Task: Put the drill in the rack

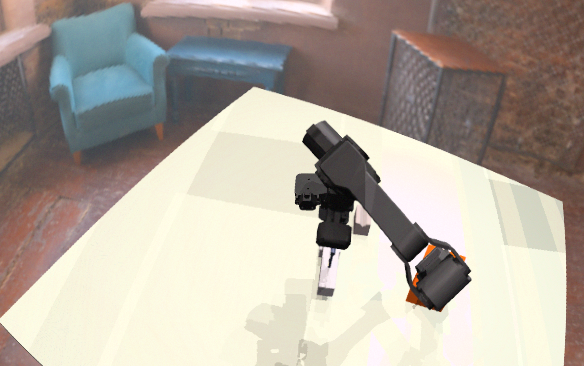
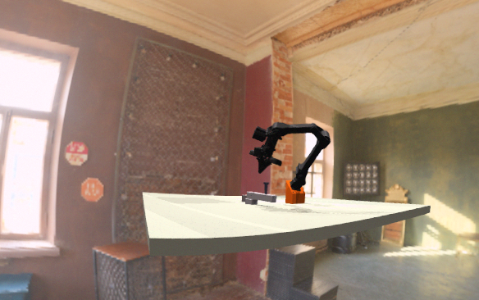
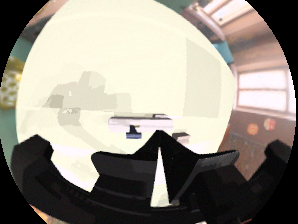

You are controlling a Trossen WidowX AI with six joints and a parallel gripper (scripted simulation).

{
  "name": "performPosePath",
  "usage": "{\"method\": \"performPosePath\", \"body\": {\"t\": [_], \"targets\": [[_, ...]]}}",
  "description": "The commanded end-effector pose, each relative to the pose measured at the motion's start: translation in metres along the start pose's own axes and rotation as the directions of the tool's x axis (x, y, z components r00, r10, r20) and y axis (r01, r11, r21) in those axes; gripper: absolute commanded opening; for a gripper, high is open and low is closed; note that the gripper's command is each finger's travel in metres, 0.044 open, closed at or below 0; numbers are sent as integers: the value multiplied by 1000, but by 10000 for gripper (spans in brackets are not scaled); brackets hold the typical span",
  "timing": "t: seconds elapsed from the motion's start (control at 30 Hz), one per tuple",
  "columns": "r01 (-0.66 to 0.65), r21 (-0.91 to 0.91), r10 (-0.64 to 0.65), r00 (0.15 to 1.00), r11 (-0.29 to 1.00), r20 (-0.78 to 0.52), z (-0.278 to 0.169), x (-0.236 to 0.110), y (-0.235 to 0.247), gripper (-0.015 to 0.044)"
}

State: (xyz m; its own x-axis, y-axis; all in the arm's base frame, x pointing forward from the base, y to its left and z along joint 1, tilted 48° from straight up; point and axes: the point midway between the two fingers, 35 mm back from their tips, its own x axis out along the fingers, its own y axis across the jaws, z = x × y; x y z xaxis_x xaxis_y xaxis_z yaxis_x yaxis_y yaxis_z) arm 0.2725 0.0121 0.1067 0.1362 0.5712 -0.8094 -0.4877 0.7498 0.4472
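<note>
Teal armchair (image 1: 102, 80), blue side table (image 1: 227, 52), mesh cabinet (image 1: 440, 95).

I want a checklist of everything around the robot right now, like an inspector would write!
Surface: pale cream table, with shadows on it.
Job's things: long grey block lying flat on the table, a dark drill standing upright out of it; small grey rack beside it, partly hidden by the arm. The key cannot be made out.
Clutter: nothing seen.
Gripper: gripper hangs above the block, fingers shut, holding nothing.
Cables: a thin dark cable near the orange base.
Surroundings: blue armchair, blue side table, mesh cabinet, brick walls.
</note>
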Motion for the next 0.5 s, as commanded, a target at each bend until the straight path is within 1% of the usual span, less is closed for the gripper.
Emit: {"method": "performPosePath", "body": {"t": [0.0,0.07,0.2,0.23,0.47], "targets": [[-266,69,272,955,962,-121,-21,21,23,0],[-310,88,320,938,947,-135,-23,23,27,0],[-310,88,320,938,947,-135,-23,23,27,0],[-288,91,298,945,953,-137,-25,25,24,0],[-308,88,318,938,947,-135,-25,32,30,0]]}}
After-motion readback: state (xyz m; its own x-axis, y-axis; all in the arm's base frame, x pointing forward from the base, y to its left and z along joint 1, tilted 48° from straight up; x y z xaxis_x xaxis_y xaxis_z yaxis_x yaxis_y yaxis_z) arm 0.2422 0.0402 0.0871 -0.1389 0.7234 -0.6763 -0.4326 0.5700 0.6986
